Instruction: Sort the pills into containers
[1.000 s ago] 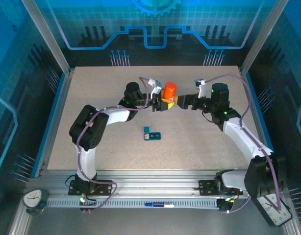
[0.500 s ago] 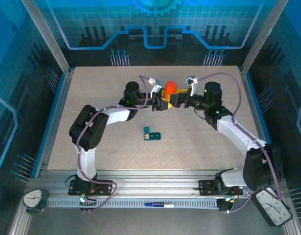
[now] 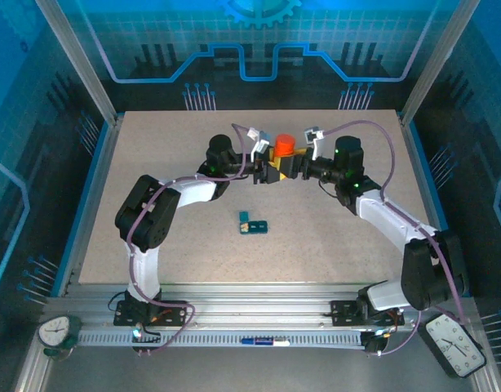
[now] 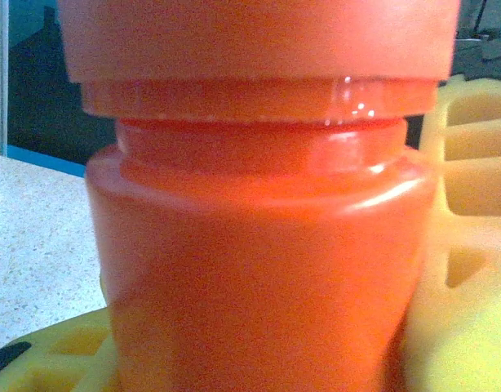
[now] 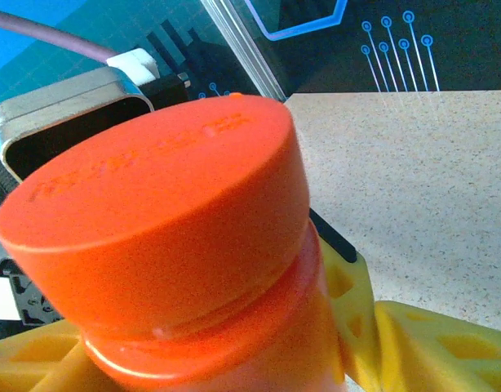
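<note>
The containers (image 3: 253, 224) are seen lying flat on the table (image 3: 148, 162), a teal strip of joined cells in the middle, well apart from both grippers and touched by neither. What sits in the cells is too small to be made out. The strip is judged to be parked there as the target, to be filled once pills can be got at.

Further back, the bottle (image 3: 283, 148) is held upright, and that is where the action is. Its body is grasped by the left gripper (image 3: 273, 170). In the left wrist view, 1 yellow finger (image 4: 471, 204) is pressed against the bottle's right side and another is seen low at the left, so those jaws are clenched on it. The hold is judged to be a brace, so that the bottle cannot spin while the cap (image 5: 161, 171) is worked.

From the other side, the right gripper (image 3: 293, 166) is set close against the bottle's top. In the right wrist view the cap is seen tilted across the frame, with yellow fingers (image 5: 430, 343) below and beside it. Whether those jaws are clamped on or merely around it cannot be told.

The cap is on, so sorting is judged not yet begun. The step in hand is taken to be the opening: 1 arm to steady, 1 to twist. A slipping cap grip is the risk to be watched.
</note>
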`<action>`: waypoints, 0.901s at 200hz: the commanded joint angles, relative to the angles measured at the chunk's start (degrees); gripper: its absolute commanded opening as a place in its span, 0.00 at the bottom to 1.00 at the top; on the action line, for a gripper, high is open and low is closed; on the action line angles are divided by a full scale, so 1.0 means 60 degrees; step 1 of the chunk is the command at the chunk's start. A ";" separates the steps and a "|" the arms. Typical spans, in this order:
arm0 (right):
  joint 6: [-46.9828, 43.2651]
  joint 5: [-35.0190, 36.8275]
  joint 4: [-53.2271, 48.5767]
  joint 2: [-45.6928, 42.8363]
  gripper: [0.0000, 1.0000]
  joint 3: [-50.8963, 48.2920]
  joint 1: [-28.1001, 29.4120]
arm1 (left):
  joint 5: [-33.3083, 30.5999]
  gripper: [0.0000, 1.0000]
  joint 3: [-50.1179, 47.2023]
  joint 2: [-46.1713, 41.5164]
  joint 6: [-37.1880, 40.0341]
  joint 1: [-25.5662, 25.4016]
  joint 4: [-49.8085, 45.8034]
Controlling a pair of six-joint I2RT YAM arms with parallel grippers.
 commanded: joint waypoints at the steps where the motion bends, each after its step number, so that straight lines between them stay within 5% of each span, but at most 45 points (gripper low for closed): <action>1: 0.0223 -0.0087 0.0577 0.0233 0.66 0.0351 0.0104 | 0.0544 0.00 0.0311 -0.0444 0.0048 -0.0126 0.0226; 73: 0.0668 -0.0075 0.1077 0.0233 0.45 0.0204 0.0108 | 0.0520 0.00 0.0151 -0.0465 0.0073 -0.0116 0.0424; 180: 0.0831 0.0275 0.1293 -0.0013 0.36 -0.0236 0.0104 | 0.0313 0.00 0.0136 -0.0516 0.0199 -0.0113 0.0669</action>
